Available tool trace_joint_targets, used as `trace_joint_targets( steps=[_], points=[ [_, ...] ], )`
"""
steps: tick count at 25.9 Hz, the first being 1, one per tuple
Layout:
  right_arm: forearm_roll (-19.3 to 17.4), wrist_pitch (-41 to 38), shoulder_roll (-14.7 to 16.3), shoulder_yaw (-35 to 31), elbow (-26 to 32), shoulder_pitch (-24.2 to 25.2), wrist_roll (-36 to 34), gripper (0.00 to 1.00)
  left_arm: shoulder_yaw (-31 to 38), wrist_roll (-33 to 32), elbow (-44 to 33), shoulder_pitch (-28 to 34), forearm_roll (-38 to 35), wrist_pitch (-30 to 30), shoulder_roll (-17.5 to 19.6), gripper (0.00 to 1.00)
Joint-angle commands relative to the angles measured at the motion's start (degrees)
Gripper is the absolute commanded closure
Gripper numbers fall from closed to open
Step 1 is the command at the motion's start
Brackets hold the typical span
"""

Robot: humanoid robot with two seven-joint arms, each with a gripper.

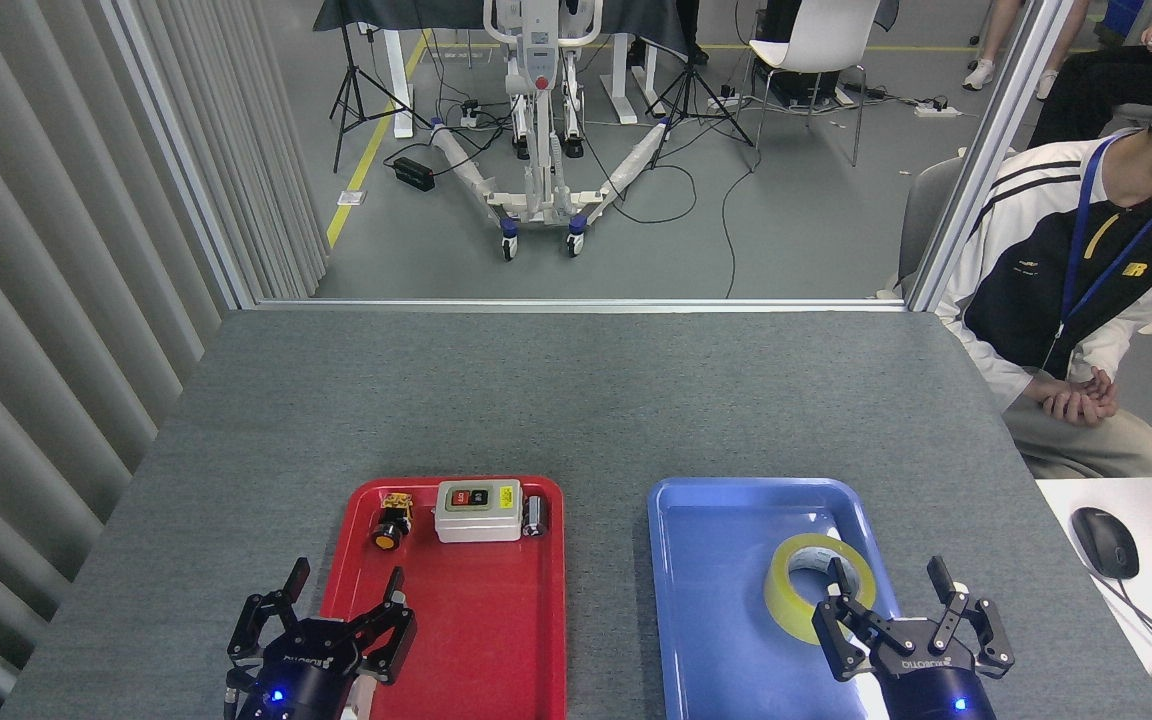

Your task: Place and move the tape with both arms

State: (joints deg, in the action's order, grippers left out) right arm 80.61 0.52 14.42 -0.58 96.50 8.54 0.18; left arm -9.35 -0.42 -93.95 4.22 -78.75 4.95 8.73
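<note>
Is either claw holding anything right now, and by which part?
Nothing is held. Both the left claw and right claw are open; the tape lies in the blue tray.

Grey table (576, 400), red tray (476, 640), blue tray (716, 620) side by side

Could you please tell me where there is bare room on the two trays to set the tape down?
The red tray is bare across its near half, below the switch box and push button crowding its far edge. The blue tray is free left of the tape; its right side is crowded by the right claw.
</note>
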Motion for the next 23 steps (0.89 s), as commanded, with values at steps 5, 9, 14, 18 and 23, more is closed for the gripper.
trace_joint_targets(
  steps=[5, 9, 14, 18, 23],
  points=[
    [0.0, 0.4, -0.7, 0.1, 0.1, 1.1, -0.4, 0.0, 0.7, 0.0, 0.0, 0.0, 2.0, -0.1, 0.1, 0.0],
    [0.0, 0.4, -0.8, 0.1, 0.0, 1.1, -0.6, 0.0, 0.8, 0.0, 0.0, 0.0, 2.0, -0.1, 0.1, 0.0],
    [-0.1, 0.4, -1.0, 0.4, 0.0, 1.2, -0.7, 0.0, 0.8, 0.0, 0.0, 0.0, 2.0, -0.1, 0.1, 0.0],
    [-0.1, 0.4, -1.3, 0.4, 0.0, 1.2, -1.2, 0.0, 0.7, 0.0, 0.1, 0.0, 2.0, -0.2, 0.0, 0.0],
    [-0.1, 0.4, -1.5, 0.4, 0.0, 1.2, -2.1, 0.0, 0.8, 0.0, 0.0, 0.0, 2.0, -0.2, 0.0, 0.0]
  ],
)
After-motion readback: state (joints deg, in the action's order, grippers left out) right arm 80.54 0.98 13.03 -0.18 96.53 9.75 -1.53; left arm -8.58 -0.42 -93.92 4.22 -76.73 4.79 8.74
